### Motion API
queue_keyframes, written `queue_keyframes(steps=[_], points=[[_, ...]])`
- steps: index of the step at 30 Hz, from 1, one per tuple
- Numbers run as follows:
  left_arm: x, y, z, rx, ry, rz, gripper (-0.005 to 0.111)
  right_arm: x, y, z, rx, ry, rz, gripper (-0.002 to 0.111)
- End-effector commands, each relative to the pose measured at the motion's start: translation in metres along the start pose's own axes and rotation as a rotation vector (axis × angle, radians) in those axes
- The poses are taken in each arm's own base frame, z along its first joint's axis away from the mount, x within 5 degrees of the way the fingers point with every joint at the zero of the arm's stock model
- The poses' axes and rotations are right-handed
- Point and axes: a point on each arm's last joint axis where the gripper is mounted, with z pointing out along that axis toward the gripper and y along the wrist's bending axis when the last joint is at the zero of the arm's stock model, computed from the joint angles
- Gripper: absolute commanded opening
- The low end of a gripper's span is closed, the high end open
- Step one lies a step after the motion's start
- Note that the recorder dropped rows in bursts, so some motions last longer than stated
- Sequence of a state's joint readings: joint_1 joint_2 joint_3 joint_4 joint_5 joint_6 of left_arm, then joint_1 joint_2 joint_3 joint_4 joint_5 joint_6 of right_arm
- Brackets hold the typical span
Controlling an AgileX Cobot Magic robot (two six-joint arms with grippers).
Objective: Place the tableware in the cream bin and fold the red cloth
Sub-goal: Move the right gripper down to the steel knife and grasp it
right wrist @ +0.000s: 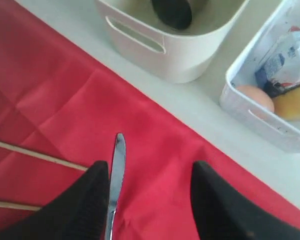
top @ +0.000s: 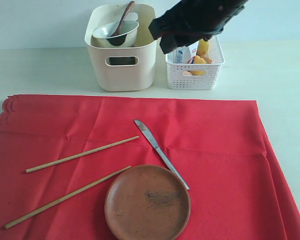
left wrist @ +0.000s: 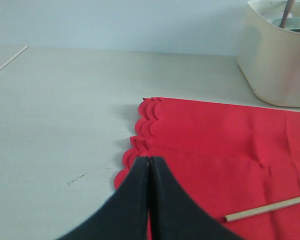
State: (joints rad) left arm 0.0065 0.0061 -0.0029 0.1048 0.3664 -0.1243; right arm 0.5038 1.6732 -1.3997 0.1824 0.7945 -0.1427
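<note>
The red cloth (top: 215,150) lies spread flat, its scalloped edge (left wrist: 140,127) on the left. On it rest a round brown plate (top: 147,202), a metal knife (top: 160,152) and two wooden chopsticks (top: 82,154) (top: 67,196). The cream bin (top: 122,65) behind holds the pale bowl (top: 115,34) with the dark spoon (top: 124,20) in it. My right gripper (top: 170,40) hangs open high above the cloth's far edge; the knife (right wrist: 117,165) shows beside one finger (right wrist: 92,195). My left gripper (left wrist: 149,160) is shut on nothing, over the scalloped edge. No steel cup can be made out.
A white lattice basket (top: 195,70) with a milk carton (right wrist: 285,60) and yellow food stands right of the cream bin (right wrist: 175,55). A dark round object (right wrist: 172,12) lies inside the bin. Pale bare table (left wrist: 65,125) surrounds the cloth.
</note>
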Motion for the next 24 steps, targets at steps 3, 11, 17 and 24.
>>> queue_keyframes(steps=[3,11,17,24], points=[[0.0,0.0,0.0,0.008,-0.01,0.001,0.0,0.025,0.003,0.007,-0.054,-0.012,0.024,0.049],[0.0,0.0,0.0,0.008,-0.01,0.001,0.0,0.07,0.007,0.034,-0.128,0.079,0.002,0.049],[0.0,0.0,0.0,0.008,-0.01,0.001,0.0,0.098,0.027,0.051,-0.253,0.137,-0.08,0.049],[0.0,0.0,0.0,0.008,-0.01,0.001,0.0,0.12,0.074,0.081,-0.331,0.24,-0.229,0.049]])
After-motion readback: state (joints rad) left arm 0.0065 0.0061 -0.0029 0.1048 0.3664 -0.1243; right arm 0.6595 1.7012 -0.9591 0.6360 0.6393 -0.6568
